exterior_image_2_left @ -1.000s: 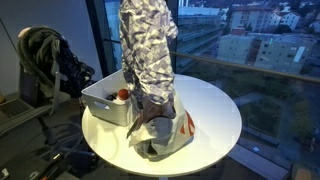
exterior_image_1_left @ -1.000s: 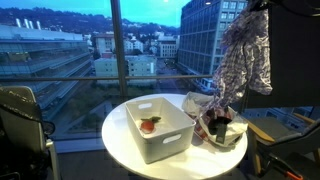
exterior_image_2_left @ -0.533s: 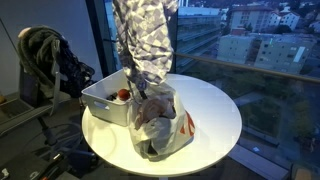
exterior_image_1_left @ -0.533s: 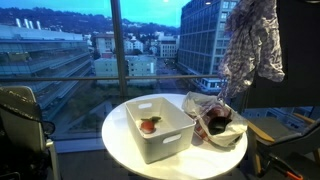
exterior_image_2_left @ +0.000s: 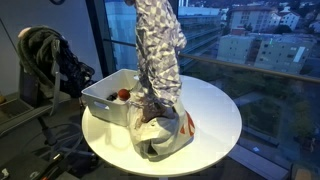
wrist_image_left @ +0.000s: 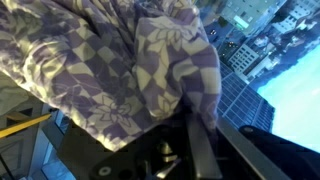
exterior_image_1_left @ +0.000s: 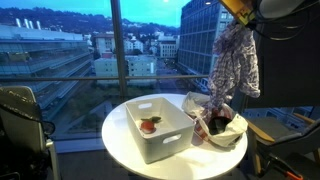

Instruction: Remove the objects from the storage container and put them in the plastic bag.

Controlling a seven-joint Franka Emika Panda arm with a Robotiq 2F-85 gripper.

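My gripper (exterior_image_1_left: pixel 240 20) is high above the round table, shut on the top of the long purple, white and grey cloth (exterior_image_1_left: pixel 235 65). The cloth hangs straight down, and its lower end reaches the open mouth of the crinkly white plastic bag (exterior_image_1_left: pixel 218 128). In an exterior view the cloth (exterior_image_2_left: pixel 160 60) drops into the bag (exterior_image_2_left: pixel 172 137) with red markings. The white storage bin (exterior_image_1_left: pixel 158 135) stands beside the bag and holds a small reddish item (exterior_image_1_left: pixel 149 125); the bin (exterior_image_2_left: pixel 104 102) and the item (exterior_image_2_left: pixel 124 95) also show there. In the wrist view the cloth (wrist_image_left: pixel 100 60) fills the frame above my gripper (wrist_image_left: pixel 200 122).
Bin and bag stand on a round white table (exterior_image_1_left: pixel 125 155) next to a tall glass window wall. A chair draped with dark clothes (exterior_image_2_left: pixel 45 60) stands beside the table. Another seat (exterior_image_1_left: pixel 20 115) and a wooden chair (exterior_image_1_left: pixel 285 130) flank it.
The cloth went up, then came back down and shifted sideways. Its lower end now hangs into the bag's mouth again. It hangs narrower than before.
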